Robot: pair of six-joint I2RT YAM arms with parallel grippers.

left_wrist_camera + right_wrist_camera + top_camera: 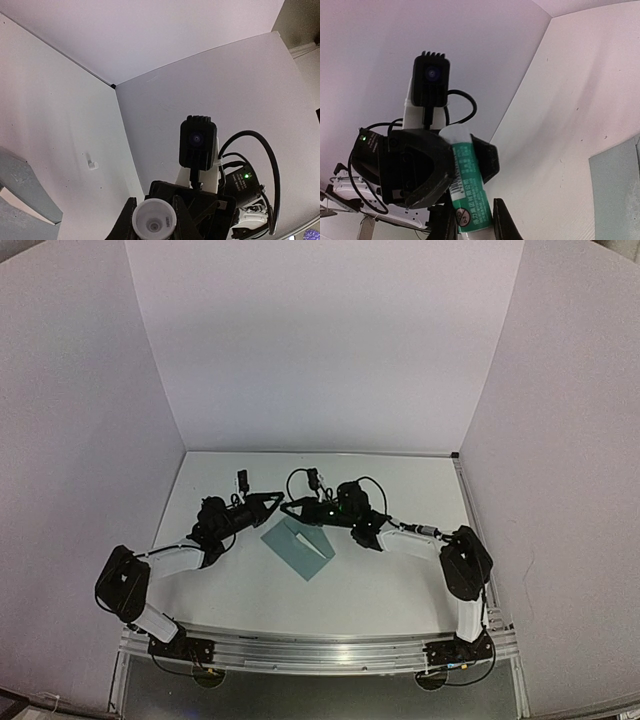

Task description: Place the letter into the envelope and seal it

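From my station I see both arms reaching in toward the middle of the white desk point(400, 580), their tips meeting nose to nose above it. My left pincer point(153, 231) is closed on the round white end of a white plastic tube with a green printed label point(468, 185). In the left wrist view that end sits snug between the dark fingers. My right pincer point(472, 227) grips the green labelled part of the same tube, with a finger pressed against each side. The tube bridges the two pincers, held clear of the desk.

The flat teal paper envelope point(298, 550) lies on the desk just on the near side of the meeting tips, turned at an angle to the desk edge. A paler strip shows along one of its edges. I cannot tell whether that is the letter. A tiny white object point(92, 164) sits on the desk, apart from the envelope.
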